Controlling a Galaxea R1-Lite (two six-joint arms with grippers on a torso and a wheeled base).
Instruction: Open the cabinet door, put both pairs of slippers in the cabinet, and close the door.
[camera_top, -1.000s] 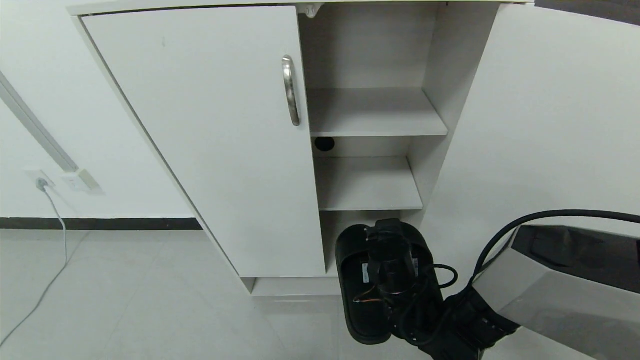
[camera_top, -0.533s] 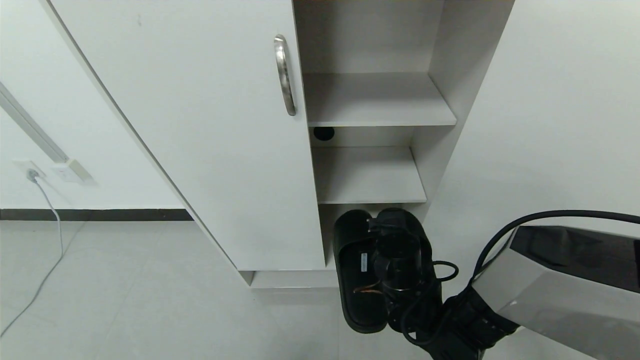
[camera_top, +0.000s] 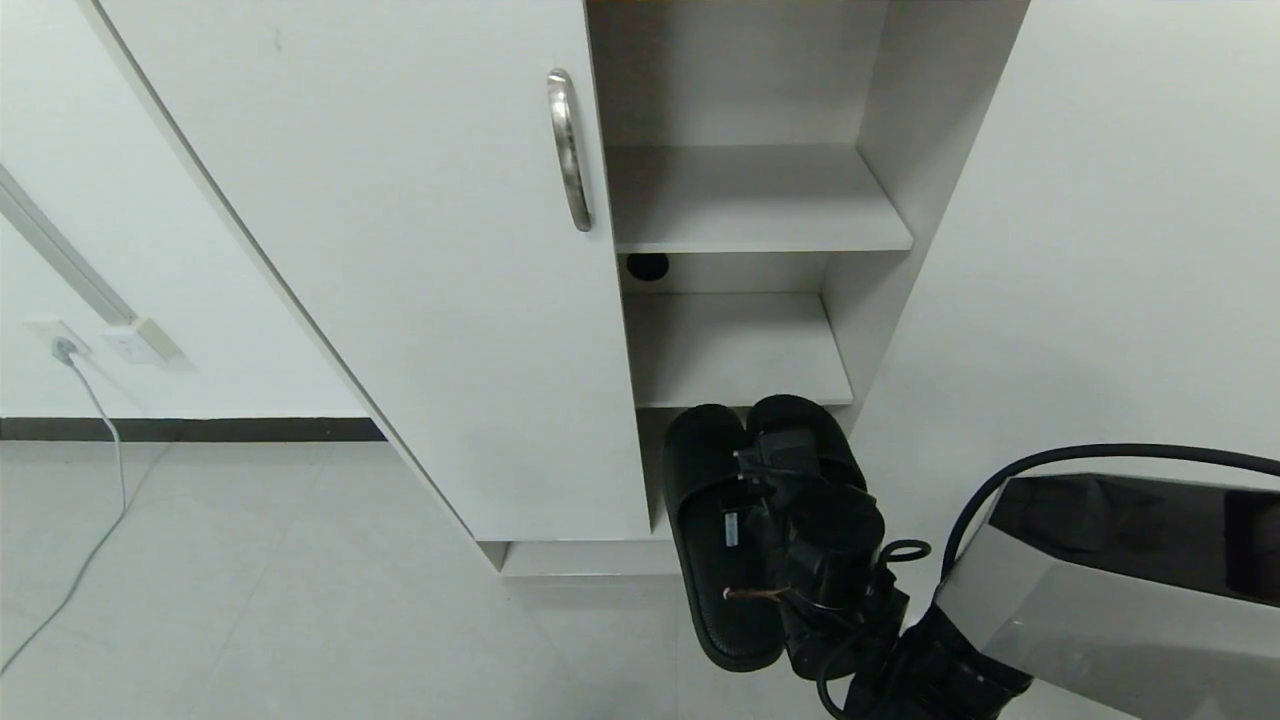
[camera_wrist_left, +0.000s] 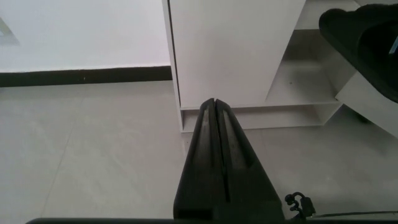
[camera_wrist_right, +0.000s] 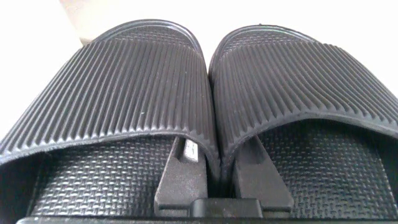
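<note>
Right arm's in front of the tall white cabinet (camera_top: 930, 150), and the pair of black rubber slide slippers (camera_top: 725, 520) is held up at the mouth of the cabinet's bottom compartment (camera_wrist_left: 305, 81). Toes point into the cabinet and heels point out of it. The long axis runs front to back, skewed a touch so the heels trail toward the cabinet's open-door side. In the head view the toes meet the front edge of the cabinet's middle shelf (camera_top: 735, 350) from below. The left wrist view shows the pair in the air, above the compartment's floor board.

Close up, the two slippers sit side by side with ribbed straps and diamond-textured footbeds. The right gripper (camera_wrist_right: 219, 174) has one finger under each strap and pinches the two inner walls together, a narrow, firm hold.

As for room, the cabinet's left door (camera_top: 400, 250) is closed, and its metal bar handle (camera_top: 568, 150) is upright along the edge. That edge bounds the opening on one side and the cabinet's side wall bounds the other. The cabinet's white right door (camera_top: 1100, 250) is swung wide open. The upper shelf (camera_top: 750, 195) is there above.

The left gripper (camera_wrist_left: 214, 109) hangs low over the grey tiled floor (camera_wrist_left: 93, 143) in front of the closed door, with its fingers pressed flat together and nothing between them.
</note>
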